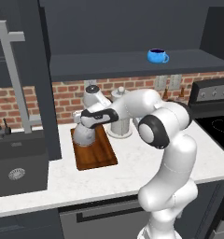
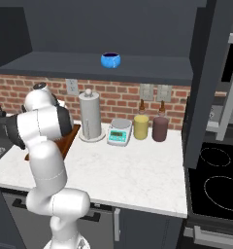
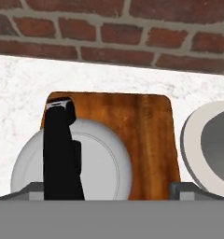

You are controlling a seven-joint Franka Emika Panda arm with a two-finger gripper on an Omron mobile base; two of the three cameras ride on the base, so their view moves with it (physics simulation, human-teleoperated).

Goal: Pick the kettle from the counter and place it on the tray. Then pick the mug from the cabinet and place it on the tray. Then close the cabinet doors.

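Observation:
The silver-grey kettle [image 1: 84,136] stands on the back part of the reddish-brown tray [image 1: 98,154] on the white counter [image 1: 132,163]. My gripper [image 1: 82,124] hangs just above the kettle and is open. In the hand view its fingertips [image 3: 178,188] stand wide apart, and the kettle [image 3: 97,165] with its black handle [image 3: 59,149] lies below them on the tray [image 3: 144,130], free of both fingers. The blue mug [image 1: 157,56] sits on the shelf of the open cabinet [image 1: 132,65], up and to the right. From the right side the mug [image 2: 110,60] shows on the same shelf.
A white paper-towel roll [image 1: 120,114] stands right beside the tray. Further right are a scale [image 2: 119,132], a yellow canister [image 2: 141,127] and a maroon one [image 2: 160,129]. An open cabinet door [image 1: 39,79] with a bar handle hangs over the dark sink [image 1: 16,163]. The stove [image 2: 215,180] lies right.

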